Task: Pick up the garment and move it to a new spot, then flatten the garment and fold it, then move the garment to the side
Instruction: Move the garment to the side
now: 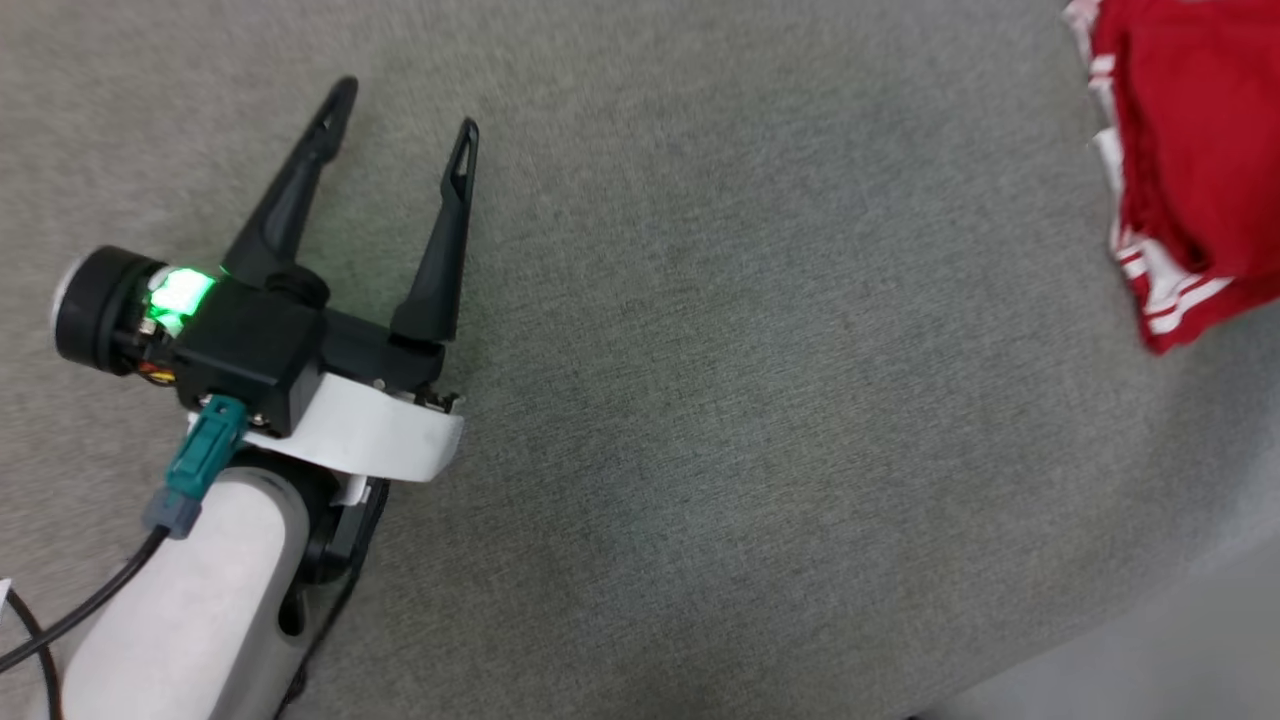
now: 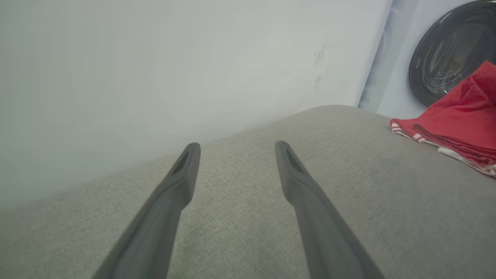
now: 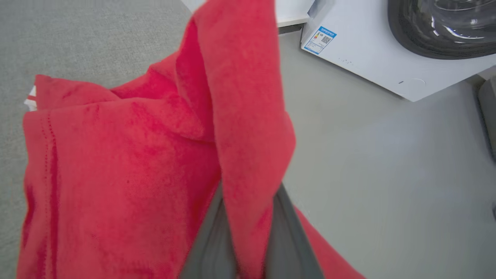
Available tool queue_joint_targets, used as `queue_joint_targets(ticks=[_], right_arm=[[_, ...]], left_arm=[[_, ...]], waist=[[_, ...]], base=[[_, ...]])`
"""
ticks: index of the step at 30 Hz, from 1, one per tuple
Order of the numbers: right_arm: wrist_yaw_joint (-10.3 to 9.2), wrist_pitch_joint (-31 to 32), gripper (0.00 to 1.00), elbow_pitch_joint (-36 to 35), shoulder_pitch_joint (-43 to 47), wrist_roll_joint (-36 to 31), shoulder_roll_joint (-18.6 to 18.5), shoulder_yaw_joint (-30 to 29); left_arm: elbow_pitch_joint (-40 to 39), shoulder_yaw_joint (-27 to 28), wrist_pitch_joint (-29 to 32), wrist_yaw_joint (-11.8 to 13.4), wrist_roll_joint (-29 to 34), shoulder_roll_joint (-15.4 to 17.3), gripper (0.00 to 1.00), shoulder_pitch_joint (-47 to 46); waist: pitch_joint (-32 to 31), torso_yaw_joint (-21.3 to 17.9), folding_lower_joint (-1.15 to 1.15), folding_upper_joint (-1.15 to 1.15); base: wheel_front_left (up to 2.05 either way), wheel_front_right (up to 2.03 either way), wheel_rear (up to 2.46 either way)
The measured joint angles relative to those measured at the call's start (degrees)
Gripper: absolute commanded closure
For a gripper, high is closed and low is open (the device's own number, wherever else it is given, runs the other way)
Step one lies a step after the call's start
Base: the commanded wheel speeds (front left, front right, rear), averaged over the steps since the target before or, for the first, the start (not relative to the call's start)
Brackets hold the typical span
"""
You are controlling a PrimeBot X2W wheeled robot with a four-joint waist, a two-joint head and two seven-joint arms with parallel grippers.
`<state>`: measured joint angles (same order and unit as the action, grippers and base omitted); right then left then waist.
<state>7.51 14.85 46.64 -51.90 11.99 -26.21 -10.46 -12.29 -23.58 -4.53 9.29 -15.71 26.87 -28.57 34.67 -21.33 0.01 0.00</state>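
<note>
Right claw [image 3: 248,242]: clamped tight on a fold of the shirt [image 3: 116,174]. Left claw [image 1: 404,112]: spread wide, empty, low over bare bench [image 1: 700,400]. The shirt is folded up at the bench's right edge, partly over the floor [image 3: 387,174].

Risks: it's a thin pinch on one fold, so it may slip, and the slack could slide off the edge.

Count: 1 shirt, 2 claws, 1 washer [image 3: 387,50].

The grey fabric surface [image 1: 750,350] lies bare between the left gripper [image 1: 406,107] and the shirt [image 1: 1190,150] lying folded at its right edge. A pale wall [image 2: 155,77] closes off the far side, and a washing machine [image 2: 445,58] stands beyond the shirt.
</note>
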Motion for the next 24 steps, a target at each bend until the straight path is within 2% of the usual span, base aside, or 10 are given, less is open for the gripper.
queue_joint_targets(ticks=[1, 2, 7, 14, 19, 24], right_arm=[[0.00, -1.15, 0.55, 0.94, -0.81, -0.65, 0.27, -0.58], [0.00, -2.79, 0.00, 1.75, -1.30, -1.62, 0.74, -0.88], [0.00, -9.62, 0.00, 7.10, -2.55, -4.68, 3.74, -3.23], [0.00, -14.17, 0.00, 12.11, -3.33, -9.11, 1.71, -5.69], [0.00, -15.86, 0.00, 12.36, -2.18, -11.84, 0.60, -3.07], [0.00, -17.46, 0.00, 10.43, 3.31, -11.87, 0.81, 1.96]], left_arm=[[-0.77, 0.02, 0.54, 0.01, 0.10, 0.21, 0.00, -0.23], [-1.36, 0.01, 1.00, 0.02, 0.30, 0.49, 0.00, -0.40], [-2.26, 0.15, 1.85, 0.32, 0.40, 1.12, 0.00, -0.87], [0.38, 0.37, -0.80, 1.36, -1.52, -0.62, 0.00, 1.42], [4.09, 0.70, -4.47, 2.42, -4.41, -2.93, 0.00, 6.28], [7.58, 1.34, -7.25, 3.69, -7.30, -5.32, 0.00, 12.23]], waist=[[0.96, -0.14, 0.00, 0.00], [1.89, -0.25, 0.00, 0.00], [4.42, -0.30, 0.01, 0.00], [0.88, 0.12, 0.00, 0.00], [-4.58, 0.57, 0.00, 0.00], [-11.60, 1.62, -0.01, 0.00]], base=[[0.00, 0.00, 0.00], [0.00, 0.00, 0.00], [0.00, 0.00, 0.00], [0.00, 0.00, 0.00], [0.00, 0.00, 0.00], [0.00, 0.00, 0.00]])
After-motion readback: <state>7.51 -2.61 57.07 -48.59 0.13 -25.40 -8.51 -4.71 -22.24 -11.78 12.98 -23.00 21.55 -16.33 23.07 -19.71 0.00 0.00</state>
